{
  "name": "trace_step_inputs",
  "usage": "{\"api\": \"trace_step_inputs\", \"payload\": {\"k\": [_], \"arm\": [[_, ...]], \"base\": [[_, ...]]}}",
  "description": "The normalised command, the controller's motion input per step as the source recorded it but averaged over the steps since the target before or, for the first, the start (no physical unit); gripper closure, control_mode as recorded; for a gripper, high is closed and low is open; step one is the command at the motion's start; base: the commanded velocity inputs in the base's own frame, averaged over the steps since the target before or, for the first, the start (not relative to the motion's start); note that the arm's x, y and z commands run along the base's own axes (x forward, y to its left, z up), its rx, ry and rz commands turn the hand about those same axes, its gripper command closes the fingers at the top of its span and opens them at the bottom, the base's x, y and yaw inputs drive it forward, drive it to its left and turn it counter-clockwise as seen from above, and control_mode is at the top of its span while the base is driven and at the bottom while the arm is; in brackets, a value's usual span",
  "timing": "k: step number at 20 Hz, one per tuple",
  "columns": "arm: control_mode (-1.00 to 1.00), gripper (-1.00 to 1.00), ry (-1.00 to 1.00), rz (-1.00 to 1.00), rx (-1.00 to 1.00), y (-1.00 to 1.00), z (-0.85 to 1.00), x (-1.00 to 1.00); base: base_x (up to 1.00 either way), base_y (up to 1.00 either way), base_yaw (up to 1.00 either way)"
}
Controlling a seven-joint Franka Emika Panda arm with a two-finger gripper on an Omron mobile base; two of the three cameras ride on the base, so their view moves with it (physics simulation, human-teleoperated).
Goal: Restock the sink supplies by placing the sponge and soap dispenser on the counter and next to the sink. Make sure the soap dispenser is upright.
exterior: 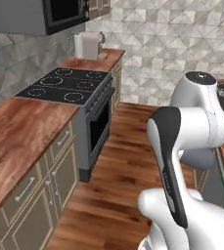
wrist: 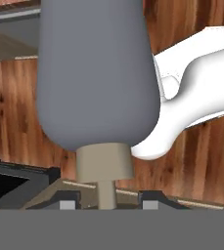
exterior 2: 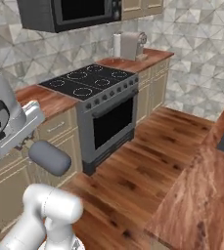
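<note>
Already the gripper (wrist: 106, 205) pinches the tan pump stem of the grey-blue cylindrical soap dispenser (wrist: 96, 73), whose long axis runs straight away from the fingertips.

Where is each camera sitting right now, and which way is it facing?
Left base view: behind the arm's left, facing the stove; arm at lower right.
Right base view: behind its right, facing the same stove; arm lower left with soap dispenser.
Hand view: on the hand, looking along the gripper, shut on the soap dispenser.

Pincer (wrist: 105, 204) clamped on pump neck
</note>
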Motion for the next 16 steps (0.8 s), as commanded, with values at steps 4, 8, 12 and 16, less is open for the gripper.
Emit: {"api": "trace_step_inputs", "payload": {"k": [4,8,12,16], "arm": [[1.00,1.00,0.00,0.00,0.00,0.00,0.00,0.00],[1.00,1.00,0.00,0.00,0.00,0.00,0.00,0.00],[1.00,1.00,0.00,0.00,0.00,0.00,0.00,0.00],[1.00,1.00,0.00,0.00,0.00,0.00,0.00,0.00]], "base": [[0.21,-0.02,-0.68],[0.20,-0.02,-0.67],[0.23,-0.01,-0.64],[0.44,0.39,-0.53]]}}
